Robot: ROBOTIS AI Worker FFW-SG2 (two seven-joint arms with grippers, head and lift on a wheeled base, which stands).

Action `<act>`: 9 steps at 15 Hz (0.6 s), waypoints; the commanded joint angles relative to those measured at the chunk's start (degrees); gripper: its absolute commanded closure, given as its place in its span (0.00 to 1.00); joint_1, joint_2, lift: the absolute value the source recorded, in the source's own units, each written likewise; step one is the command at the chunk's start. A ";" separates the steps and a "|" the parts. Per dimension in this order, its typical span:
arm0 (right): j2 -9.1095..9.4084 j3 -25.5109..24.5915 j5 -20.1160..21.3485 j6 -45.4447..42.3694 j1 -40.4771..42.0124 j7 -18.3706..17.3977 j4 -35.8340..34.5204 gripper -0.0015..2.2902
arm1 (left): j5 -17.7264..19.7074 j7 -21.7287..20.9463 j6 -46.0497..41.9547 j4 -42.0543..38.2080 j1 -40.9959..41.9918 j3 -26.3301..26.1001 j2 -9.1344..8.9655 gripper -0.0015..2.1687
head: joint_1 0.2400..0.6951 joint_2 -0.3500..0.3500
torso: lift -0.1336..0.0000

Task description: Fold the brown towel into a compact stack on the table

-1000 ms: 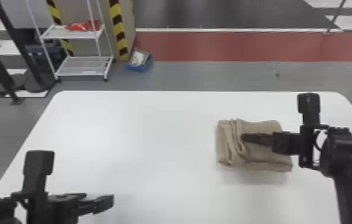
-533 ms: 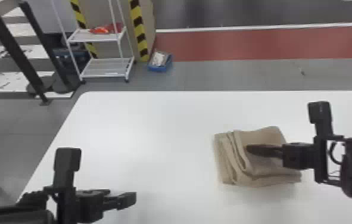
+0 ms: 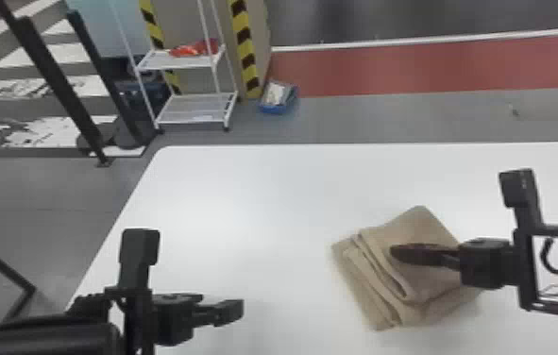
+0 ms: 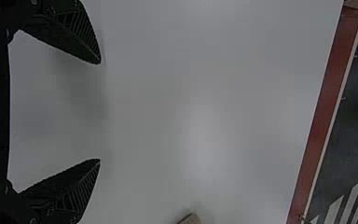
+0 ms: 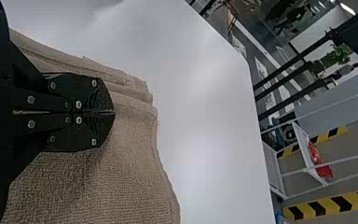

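Brown towel (image 3: 421, 231) lies folded in layers at four o'clock on the bench (image 3: 244, 203), likely needing only straightening, right claw (image 5: 113, 112) closed over it, left claw (image 4: 99, 112) wide.

Black arms (image 3: 46, 337), silver screws (image 5: 78, 104), looped dark cable (image 3: 545, 256)

towel (image 3: 421, 226): folded on table (image 3: 254, 203) | right end effector (image 3: 394, 251): over towel | left end effector (image 3: 222, 305): apart
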 commanded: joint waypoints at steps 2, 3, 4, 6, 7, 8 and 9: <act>0.05 1.70 1.28 1.33 1.48 5.16 -2.64 0.73 | 0.00 0.00 -0.08 -0.01 -0.11 0.04 -0.32 0.07 | 1.00 0.82 | 0.07; 0.05 1.79 3.04 2.38 1.65 7.54 -3.25 0.73 | 0.00 0.00 0.09 0.08 -0.11 0.12 -0.32 0.07 | 1.00 0.83 | 0.07; 0.05 1.09 3.13 2.38 2.27 9.12 -5.01 0.73 | 0.00 0.09 -0.08 0.08 -0.11 0.21 -0.32 0.07 | 1.00 0.86 | 0.07; 0.05 -4.01 -0.56 5.90 3.32 10.88 -9.49 0.73 | 0.00 0.09 -0.08 0.16 -0.29 0.21 -0.32 0.07 | 1.00 0.87 | 0.07; 0.05 -5.94 0.67 11.87 2.62 13.16 -12.04 0.73 | 0.00 0.09 -0.08 0.16 -0.38 0.21 -0.32 0.07 | 1.00 0.86 | 0.07; 0.05 -6.56 3.48 17.50 1.74 14.93 -13.01 0.73 | 0.00 0.09 -0.08 0.16 -0.46 0.12 -0.32 0.07 | 1.00 0.85 | 0.07; -0.53 -7.79 4.10 18.55 1.92 14.93 -14.06 0.73 | 0.09 0.17 0.09 0.25 -0.64 0.21 -0.32 0.07 | 1.00 0.83 | 0.07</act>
